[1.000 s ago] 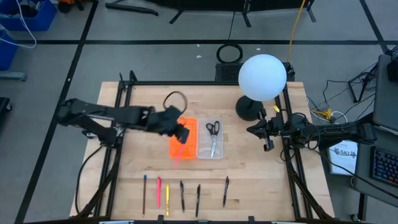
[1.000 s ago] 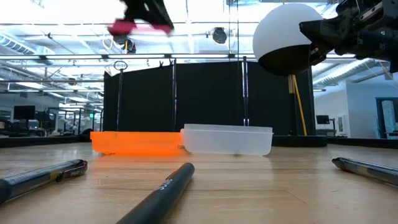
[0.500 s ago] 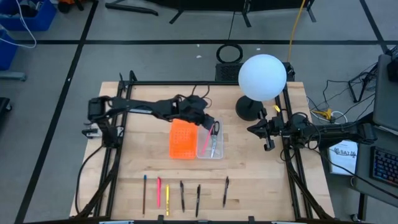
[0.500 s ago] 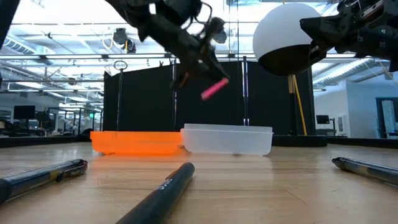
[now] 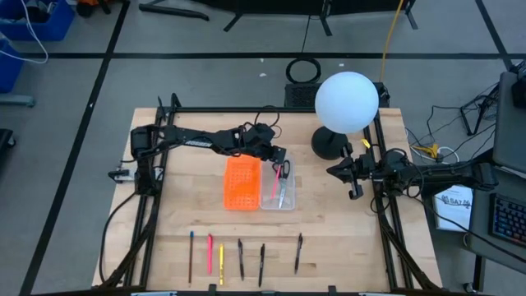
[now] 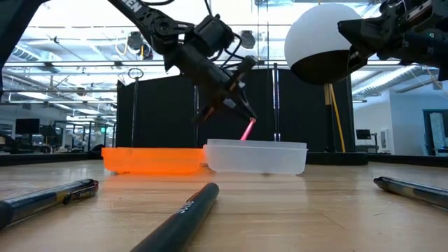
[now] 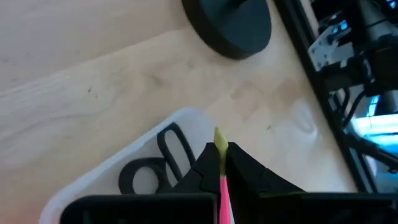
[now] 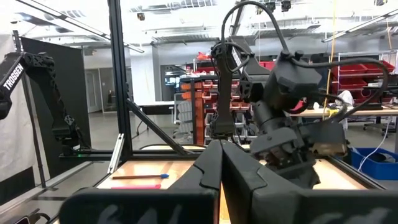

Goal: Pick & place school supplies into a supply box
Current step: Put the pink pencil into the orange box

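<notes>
Since last look my left gripper [image 5: 279,161] swings over the supply box [image 5: 288,200], pinching the pink pen [image 6: 248,130]; right gripper [image 5: 352,182] parked, fingers together

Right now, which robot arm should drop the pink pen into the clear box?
The left arm. Its gripper already holds the thin pink pen tilted over the clear plastic rectangular tray. The right gripper waits shut at the table's right edge.

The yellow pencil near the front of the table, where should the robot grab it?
Around the middle of the yellow pencil, coming straight down from above. It lies flat on the table with a pink pen close beside it, so the gripper fingers should close across its thin shaft, probably slipping carefully between the two.
</notes>
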